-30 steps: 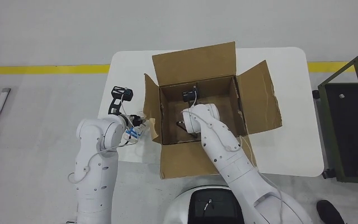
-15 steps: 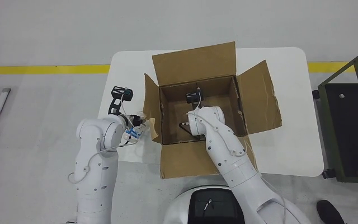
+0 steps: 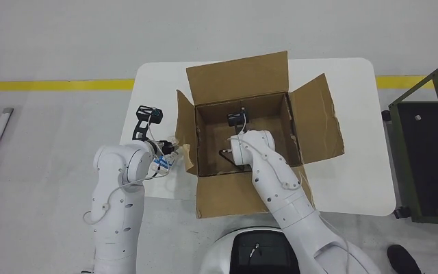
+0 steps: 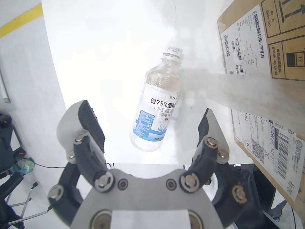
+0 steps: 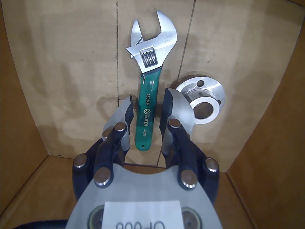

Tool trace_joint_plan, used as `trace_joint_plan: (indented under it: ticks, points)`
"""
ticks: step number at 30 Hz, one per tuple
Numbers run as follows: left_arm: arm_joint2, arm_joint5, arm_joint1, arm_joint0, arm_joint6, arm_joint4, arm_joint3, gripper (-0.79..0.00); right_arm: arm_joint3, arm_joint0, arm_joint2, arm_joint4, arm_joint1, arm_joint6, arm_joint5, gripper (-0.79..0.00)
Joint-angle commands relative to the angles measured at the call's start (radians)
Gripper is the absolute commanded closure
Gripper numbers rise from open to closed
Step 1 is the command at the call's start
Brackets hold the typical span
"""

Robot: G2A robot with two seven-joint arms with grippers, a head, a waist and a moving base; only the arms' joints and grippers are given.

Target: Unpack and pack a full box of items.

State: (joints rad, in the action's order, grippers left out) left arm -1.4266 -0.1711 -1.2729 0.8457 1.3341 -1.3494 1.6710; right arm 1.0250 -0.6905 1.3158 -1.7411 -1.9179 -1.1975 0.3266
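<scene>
An open cardboard box [image 3: 239,77] stands on the white table [image 3: 356,185]. My right arm is down inside it. On the box floor lies an adjustable wrench [image 5: 150,55] with a green handle. My right gripper [image 5: 147,111] is open, with a narrow gap between the handle and each pad. A clear bottle [image 4: 157,106] with a blue and white label lies on the table just left of the box [image 4: 262,48], also seen as the bottle [image 3: 164,162] from above. My left gripper [image 4: 150,125] hangs open above it, not touching.
A round metal flange [image 5: 210,89] lies on the box floor right beside one right finger [image 5: 176,106]. The box walls stand close around the right gripper. A dark green cart [image 3: 414,157] is off the table's right end.
The right arm shifted slightly to the right inside the box, then held still. The left arm and the bottle have not moved.
</scene>
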Motion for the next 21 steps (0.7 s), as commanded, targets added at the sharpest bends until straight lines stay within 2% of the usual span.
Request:
trace_joint_plan:
  ticks: [1, 2, 3, 4, 13, 21]
  points:
    - [0.0, 0.0, 0.0, 0.0, 0.0, 0.0, 0.0, -0.785, -0.002, 0.001, 0.001, 0.002, 0.0, 0.002, 0.002, -0.175]
    - [0.0, 0.0, 0.0, 0.0, 0.0, 0.0, 0.0, -0.785, -0.003, 0.002, 0.002, 0.003, 0.0, 0.003, 0.002, -0.132]
    - [0.0, 0.0, 0.0, 0.0, 0.0, 0.0, 0.0, -0.785, -0.004, 0.002, 0.002, 0.003, 0.001, 0.005, 0.004, -0.037]
    - [0.0, 0.0, 0.0, 0.0, 0.0, 0.0, 0.0, -0.785, -0.004, 0.002, 0.002, 0.004, 0.001, 0.007, 0.005, 0.0]
    - [0.0, 0.0, 0.0, 0.0, 0.0, 0.0, 0.0, -0.785, 0.025, -0.009, -0.006, 0.004, 0.001, 0.017, 0.005, 0.0]
    - [0.0, 0.0, 0.0, 0.0, 0.0, 0.0, 0.0, -0.785, 0.117, -0.049, -0.006, 0.008, 0.005, 0.012, -0.012, 0.0]
